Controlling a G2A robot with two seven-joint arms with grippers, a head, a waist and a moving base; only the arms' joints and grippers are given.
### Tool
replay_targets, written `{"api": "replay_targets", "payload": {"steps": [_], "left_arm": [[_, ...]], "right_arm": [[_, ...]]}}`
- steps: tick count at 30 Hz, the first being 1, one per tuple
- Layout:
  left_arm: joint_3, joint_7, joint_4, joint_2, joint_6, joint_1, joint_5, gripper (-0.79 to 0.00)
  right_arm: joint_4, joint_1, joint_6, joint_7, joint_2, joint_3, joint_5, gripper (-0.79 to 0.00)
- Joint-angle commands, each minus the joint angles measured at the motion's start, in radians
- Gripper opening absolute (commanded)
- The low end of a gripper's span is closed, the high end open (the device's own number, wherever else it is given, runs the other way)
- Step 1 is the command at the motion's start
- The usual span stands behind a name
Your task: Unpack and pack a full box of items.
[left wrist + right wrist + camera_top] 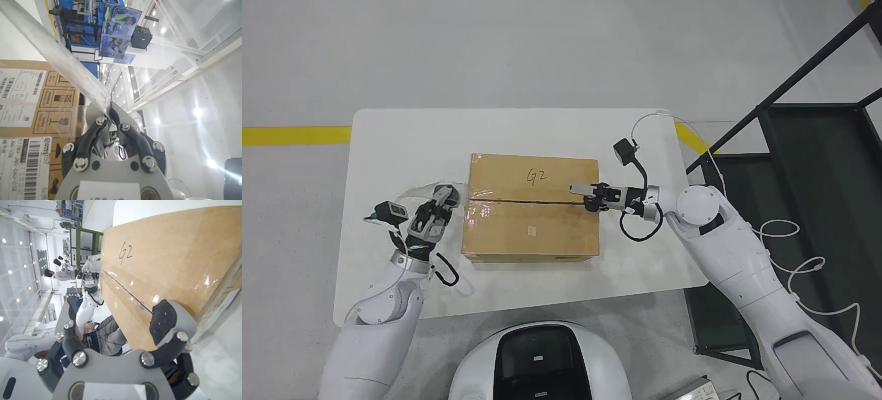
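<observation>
Early: box (532, 215) shut on counter (392, 140). Left jaws clenched on tape strip (75, 75), right jaws released over seam (532, 200). Unpacking, repacking left.

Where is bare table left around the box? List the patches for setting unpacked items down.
Free on the table: the strip between the box and the far edge, plus the far-left corner; another strip along the near edge. Crowded: the box's left side, where the left gripper pinches a tape strip, and its right end, under the right gripper.
</observation>
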State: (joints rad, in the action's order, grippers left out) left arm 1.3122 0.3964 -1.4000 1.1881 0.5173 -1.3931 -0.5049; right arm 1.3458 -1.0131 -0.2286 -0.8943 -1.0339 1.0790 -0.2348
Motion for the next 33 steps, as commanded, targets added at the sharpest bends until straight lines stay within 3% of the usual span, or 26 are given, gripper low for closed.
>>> {"api": "replay_targets", "payload": {"steps": [1, 27, 28, 30, 33], "left_arm": [[-0.004, -0.005, -0.006, 0.001, -0.002, 0.002, 0.024, -0.785], [-0.052, -0.132, -0.114, 0.004, -0.087, -0.006, 0.596, -0.785], [-0.053, -0.141, -0.120, 0.004, -0.088, -0.008, 0.613, -0.600], [-0.056, -0.154, -0.130, 0.005, -0.088, -0.014, 0.630, 0.000], [-0.057, -0.166, -0.144, 0.006, -0.088, -0.020, 0.644, 0.000]], "right_arm": [[0.000, 0.000, 0.000, 0.000, 0.000, 0.000, 0.000, 0.000], [0.000, 0.000, 0.000, 0.000, 0.000, 0.000, 0.000, 0.000], [0.000, 0.000, 0.000, 0.000, 0.000, 0.000, 0.000, 0.000], [0.000, 0.000, 0.000, 0.000, 0.000, 0.000, 0.000, 0.000], [0.000, 0.000, 0.000, 0.000, 0.000, 0.000, 0.000, 0.000]]}}
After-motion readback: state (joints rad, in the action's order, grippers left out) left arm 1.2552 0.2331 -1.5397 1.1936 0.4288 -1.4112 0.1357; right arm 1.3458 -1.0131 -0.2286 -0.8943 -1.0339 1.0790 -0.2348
